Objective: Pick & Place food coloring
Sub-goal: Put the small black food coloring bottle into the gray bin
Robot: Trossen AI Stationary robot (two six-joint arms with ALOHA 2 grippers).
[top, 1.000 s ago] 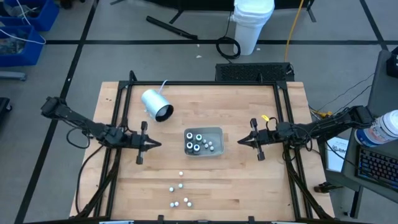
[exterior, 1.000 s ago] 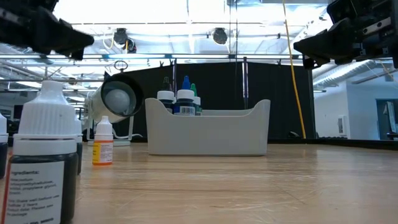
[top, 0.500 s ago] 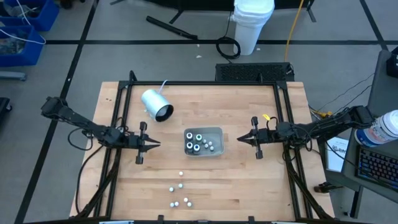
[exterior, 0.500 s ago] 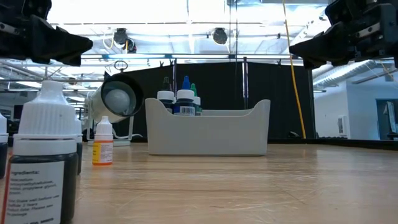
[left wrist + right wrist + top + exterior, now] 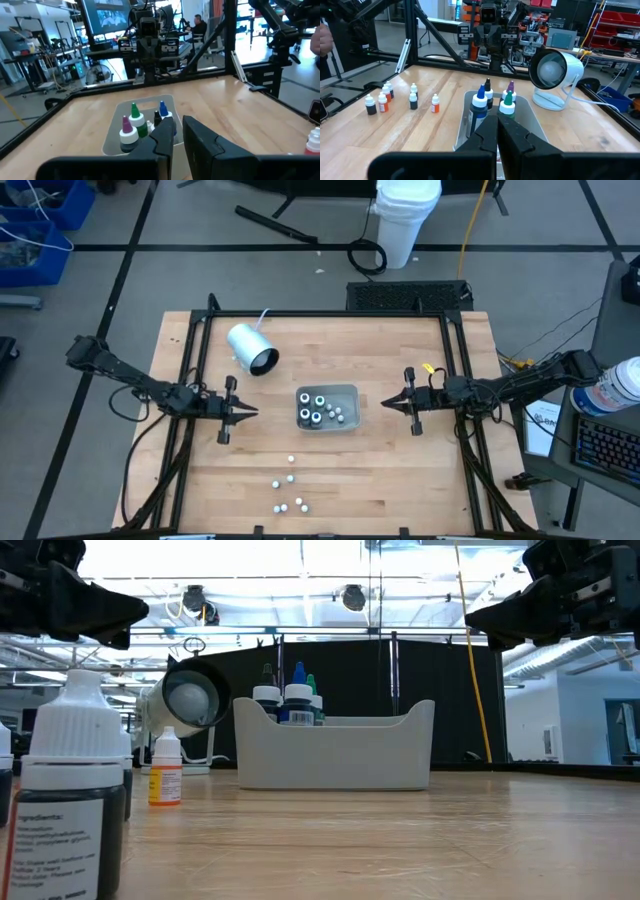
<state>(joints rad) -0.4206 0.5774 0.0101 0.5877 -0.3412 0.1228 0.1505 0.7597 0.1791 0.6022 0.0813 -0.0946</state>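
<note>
Several tiny food coloring bottles (image 5: pixel 318 408) with white, blue, green and purple tops stand upright in the shallow grey tray (image 5: pixel 350 390) at the table's middle. They also show in the left wrist view (image 5: pixel 131 127) and the right wrist view (image 5: pixel 492 100). Several more bottles (image 5: pixel 289 480) stand loose on the wood near the table's near edge, and show in the right wrist view (image 5: pixel 385 97). My left gripper (image 5: pixel 248 412) hovers left of the tray, slightly open and empty. My right gripper (image 5: pixel 386 406) hovers right of it, shut and empty. Both point at the tray.
A large white-and-grey cylinder with a cord (image 5: pixel 252 348) lies on the table at the far left of the tray. A black frame (image 5: pixel 320 313) runs along the table's edges. Bare wood lies between the tray and the loose bottles.
</note>
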